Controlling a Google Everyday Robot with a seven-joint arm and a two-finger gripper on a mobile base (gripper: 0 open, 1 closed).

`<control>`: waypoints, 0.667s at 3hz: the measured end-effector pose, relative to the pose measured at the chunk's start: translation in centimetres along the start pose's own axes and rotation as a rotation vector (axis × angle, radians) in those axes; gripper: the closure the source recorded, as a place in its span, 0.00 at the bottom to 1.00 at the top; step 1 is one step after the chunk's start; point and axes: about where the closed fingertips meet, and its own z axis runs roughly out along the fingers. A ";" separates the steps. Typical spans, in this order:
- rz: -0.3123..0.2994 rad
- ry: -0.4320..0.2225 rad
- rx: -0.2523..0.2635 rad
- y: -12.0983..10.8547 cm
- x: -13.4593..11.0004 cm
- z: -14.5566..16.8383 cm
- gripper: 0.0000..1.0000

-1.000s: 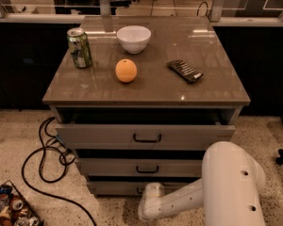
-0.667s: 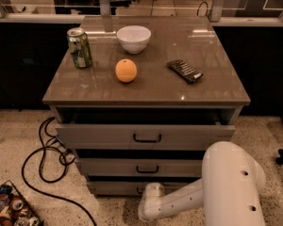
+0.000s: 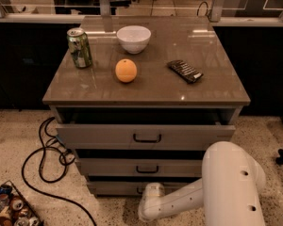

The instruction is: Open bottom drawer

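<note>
Bottom drawer (image 3: 112,188) | jaws low, at its front centre — spread or pressed: cannot tell

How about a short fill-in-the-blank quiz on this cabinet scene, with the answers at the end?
1. On the cabinet top, the round fruit between the green can and the black packet is an ______.
2. The bowl at the back is ______ in colour.
3. The cabinet has ______ grey drawers, and the end effector is low down at the front of the bottom drawer.
Missing words: orange; white; three.
</note>
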 end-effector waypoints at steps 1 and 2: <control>0.000 0.000 0.000 0.0 0.0 0.0 0.13; 0.000 0.000 0.000 0.0 0.0 0.0 0.00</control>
